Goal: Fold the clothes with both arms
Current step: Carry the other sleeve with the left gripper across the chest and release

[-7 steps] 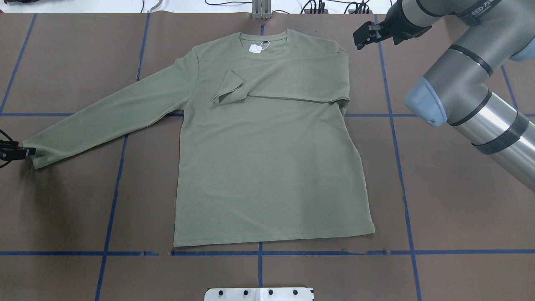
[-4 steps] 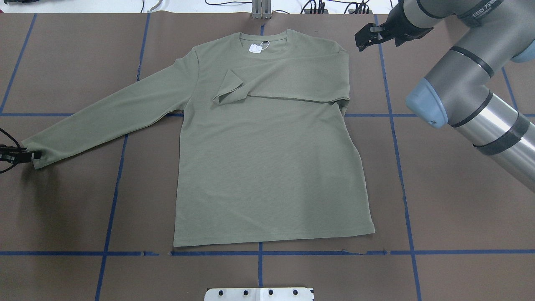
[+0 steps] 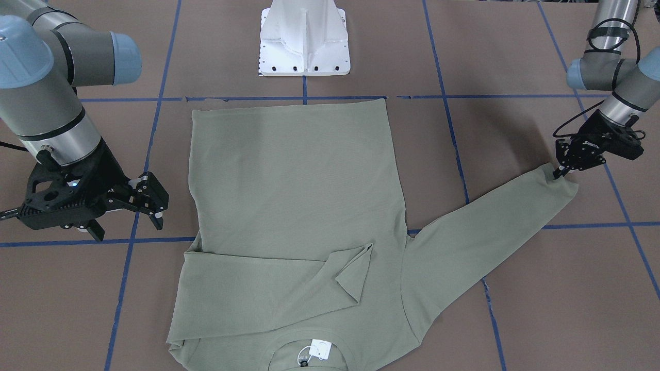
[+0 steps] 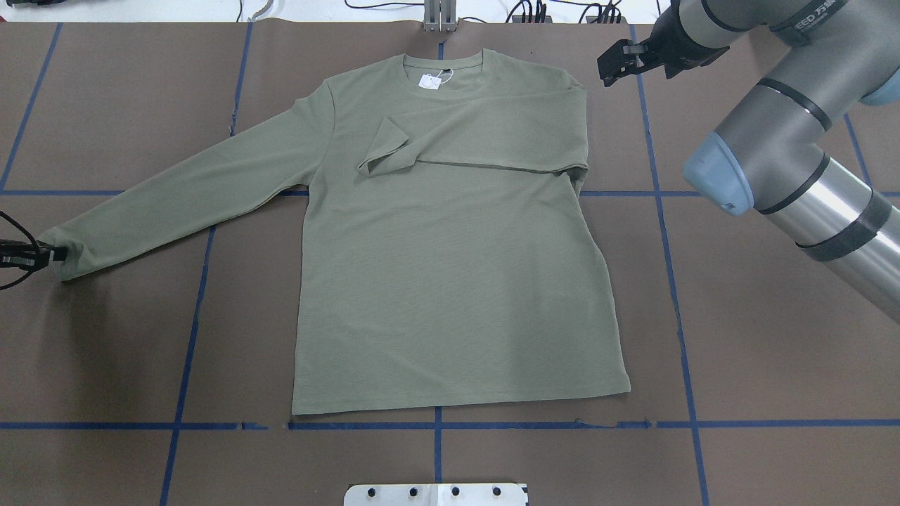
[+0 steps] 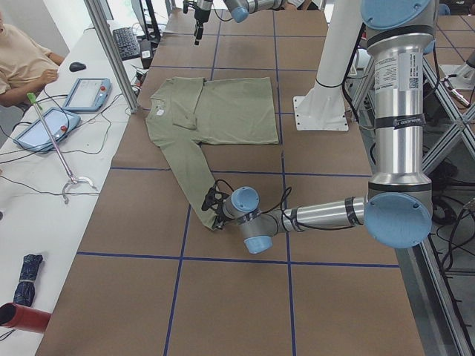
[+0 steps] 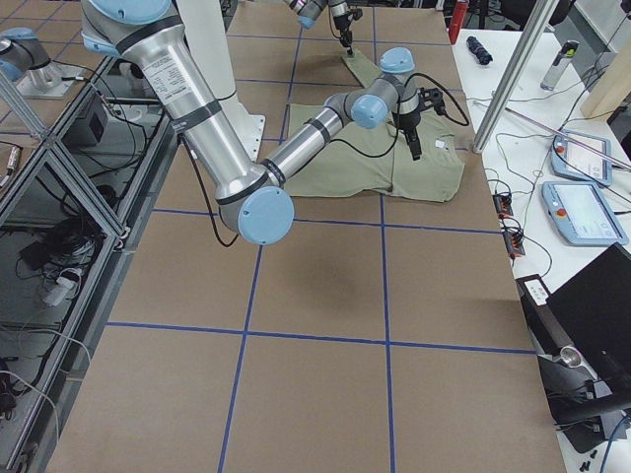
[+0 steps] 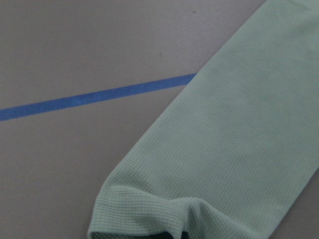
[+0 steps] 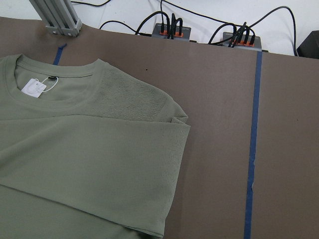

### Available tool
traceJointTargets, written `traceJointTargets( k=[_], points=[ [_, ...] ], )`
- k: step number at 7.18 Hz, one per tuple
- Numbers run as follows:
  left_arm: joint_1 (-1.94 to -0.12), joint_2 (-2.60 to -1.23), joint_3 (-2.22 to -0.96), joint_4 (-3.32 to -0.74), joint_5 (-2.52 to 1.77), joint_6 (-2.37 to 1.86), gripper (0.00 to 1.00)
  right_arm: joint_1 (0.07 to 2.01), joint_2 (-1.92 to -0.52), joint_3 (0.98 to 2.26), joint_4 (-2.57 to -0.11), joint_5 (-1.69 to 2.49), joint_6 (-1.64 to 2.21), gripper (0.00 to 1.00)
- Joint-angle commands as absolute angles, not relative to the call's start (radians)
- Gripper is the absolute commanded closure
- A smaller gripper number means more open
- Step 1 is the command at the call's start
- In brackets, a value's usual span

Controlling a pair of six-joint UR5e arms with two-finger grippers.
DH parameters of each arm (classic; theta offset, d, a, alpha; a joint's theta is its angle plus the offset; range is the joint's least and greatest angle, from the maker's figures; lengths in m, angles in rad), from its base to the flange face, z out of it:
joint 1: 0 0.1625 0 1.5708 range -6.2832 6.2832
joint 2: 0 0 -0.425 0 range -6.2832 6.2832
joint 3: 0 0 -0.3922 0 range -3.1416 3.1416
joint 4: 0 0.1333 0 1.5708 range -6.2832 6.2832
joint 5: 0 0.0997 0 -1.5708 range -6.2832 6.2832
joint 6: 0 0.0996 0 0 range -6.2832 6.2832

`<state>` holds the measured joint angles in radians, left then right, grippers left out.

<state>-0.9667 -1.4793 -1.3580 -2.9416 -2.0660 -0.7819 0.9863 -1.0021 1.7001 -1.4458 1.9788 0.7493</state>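
Sage-green long-sleeved knit shirt (image 4: 450, 281) lay flat in the centre of the overhead frame on a brown paper-covered table (image 4: 738, 337) with a blue tape grid, collar and white neck tag (image 4: 430, 81) toward the top edge. One sleeve was folded across the chest, the other ran out to the left edge. Black two-finger left gripper (image 4: 43, 256) sat there at mid left, fingers pinching the bunched cuff. Black two-finger right gripper (image 4: 606, 67) hung at upper right, just beside the shirt's shoulder but apart from it, fingers spread, holding nothing
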Motion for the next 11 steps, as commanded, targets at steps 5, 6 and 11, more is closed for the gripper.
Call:
traceJointTargets(
  k=[5, 6, 11],
  points=[
    [-0.979, -2.054, -1.675, -1.949, -2.065, -0.801, 1.0, 1.034, -1.066, 1.701, -1.448, 2.0, 0.686, 0.0],
    [-0.973, -2.172, -1.668, -1.825, -2.065, -0.849, 1.0, 1.086, -1.096, 1.7, -1.45, 2.06, 0.613, 0.0],
    [-0.751, -2.766, -1.018, -1.948, -1.84, -1.196, 1.0, 1.216, -1.229, 1.701, -1.447, 2.149, 0.439, 0.0]
  ],
)
